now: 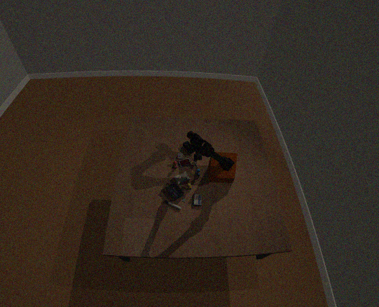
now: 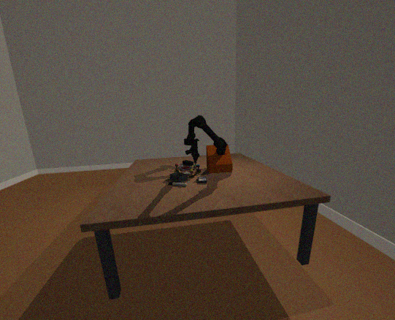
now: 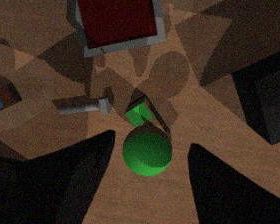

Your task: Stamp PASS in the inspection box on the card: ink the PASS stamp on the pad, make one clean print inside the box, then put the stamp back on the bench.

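Fingers of your gripper (image 2: 196, 160) (image 3: 152, 139) stand parted and released, with nothing clasped between them. In your wrist view, the green stamp's round knob (image 3: 147, 153) shows in the gap between the tips, its green block (image 3: 139, 114) just past it. You cannot read any lettering on it, so whether it says PASS you cannot tell. Beyond the stamp, you have the red pad (image 1: 184, 162) (image 3: 121, 22) in its grey case. A grey bolt (image 3: 86, 106) lies to one side of the stamp, a black box (image 3: 271, 100) to the other. Your arm (image 1: 202, 147) (image 2: 210, 133) reaches over the table (image 1: 247, 217) (image 2: 239, 197) from on top of the orange block (image 1: 226, 175) (image 2: 219, 162). The card's box is too small and dark for you to make out.
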`<state>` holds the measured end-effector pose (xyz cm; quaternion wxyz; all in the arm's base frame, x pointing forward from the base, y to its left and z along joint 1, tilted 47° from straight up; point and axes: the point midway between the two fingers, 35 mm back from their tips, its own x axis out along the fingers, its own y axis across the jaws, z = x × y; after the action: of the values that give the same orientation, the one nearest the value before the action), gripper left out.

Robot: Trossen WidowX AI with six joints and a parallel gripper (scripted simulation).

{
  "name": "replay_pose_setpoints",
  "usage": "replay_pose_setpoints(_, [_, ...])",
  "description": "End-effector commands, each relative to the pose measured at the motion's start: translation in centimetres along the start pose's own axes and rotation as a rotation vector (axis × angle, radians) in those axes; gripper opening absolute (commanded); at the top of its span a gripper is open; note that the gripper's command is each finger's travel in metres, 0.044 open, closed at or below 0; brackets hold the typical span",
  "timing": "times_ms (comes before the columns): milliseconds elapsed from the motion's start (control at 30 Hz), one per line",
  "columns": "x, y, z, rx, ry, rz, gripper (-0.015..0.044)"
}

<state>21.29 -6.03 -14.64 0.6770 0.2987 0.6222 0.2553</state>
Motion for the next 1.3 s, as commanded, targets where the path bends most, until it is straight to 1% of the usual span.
replay_pose_setpoints(0, [0.7,0.1,-0.1,0.006,-0.002,0.006,0.0230])
replay_pose_setpoints(533, [2.8,0.3,-0.3,0.006,-0.001,0.010,0.0230])
replay_pose_setpoints(1233, [2.6,0.2,-0.3,0.000,0.002,0.005,0.0090])
replay_pose_setpoints(1267, [2.6,0.2,-0.3,0.000,0.002,0.005,0.0064])
